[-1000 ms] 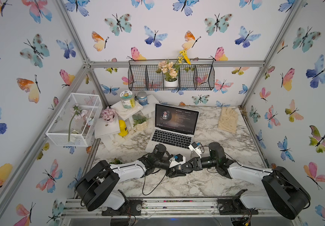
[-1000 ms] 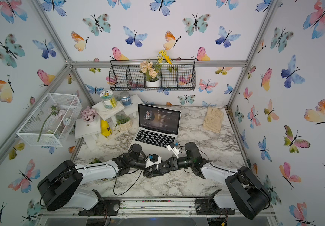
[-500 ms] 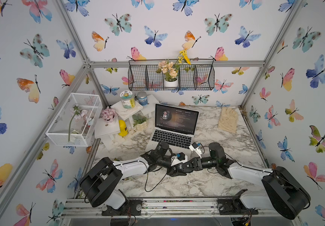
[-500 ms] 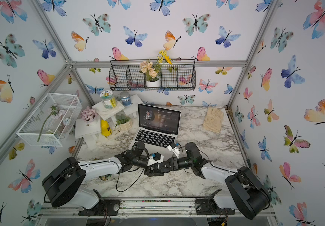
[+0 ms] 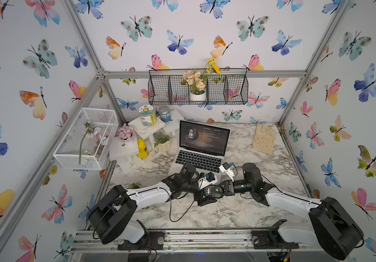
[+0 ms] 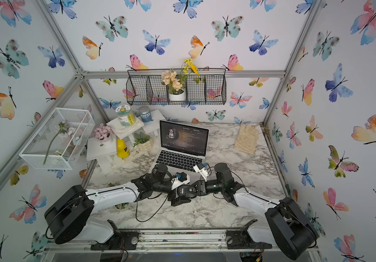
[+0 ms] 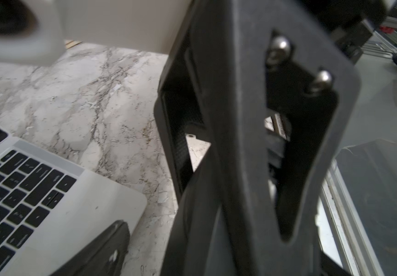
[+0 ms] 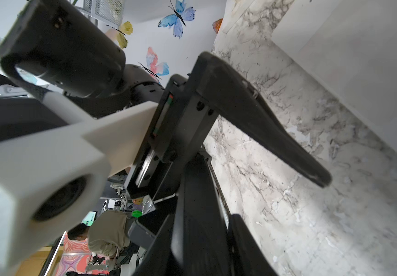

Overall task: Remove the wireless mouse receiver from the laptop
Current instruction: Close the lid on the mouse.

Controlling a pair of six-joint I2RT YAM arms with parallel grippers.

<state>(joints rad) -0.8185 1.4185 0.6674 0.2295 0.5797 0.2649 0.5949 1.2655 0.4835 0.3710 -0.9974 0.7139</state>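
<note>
In both top views the laptop (image 5: 201,156) stands open in the middle of the marble table (image 5: 227,211), its dark screen facing the arms. The left gripper (image 5: 206,198) and the right gripper (image 5: 213,190) meet nose to nose just off the laptop's near-right corner. I judge they crowd here because the ports lie along that right side. From above the black parts overlap, so neither finger gap can be read. The wireless mouse receiver cannot be made out.

In the left wrist view the laptop's near-right corner (image 7: 92,203) and black keys fill the near-left part of the scene. No nub sticks out of the part of the right edge that shows. One finger (image 7: 106,248) of the left gripper hangs over the palm rest. The right gripper's black body (image 7: 240,143) blocks the middle of the view, only a sliver of marble showing through it. The receiver may be out of its port and hidden between the tools, or plugged in somewhere out of sight; I cannot tell which.

In the right wrist view the left gripper shows sideways. One finger (image 8: 264,124) is splayed far out along its rail, so its fingers stand wide apart and clamp nothing visible. That wide stance probably leaves room for the other tool. The right gripper's own fingers (image 8: 192,239) lie close together, and whether they pinch anything is hidden.
</note>
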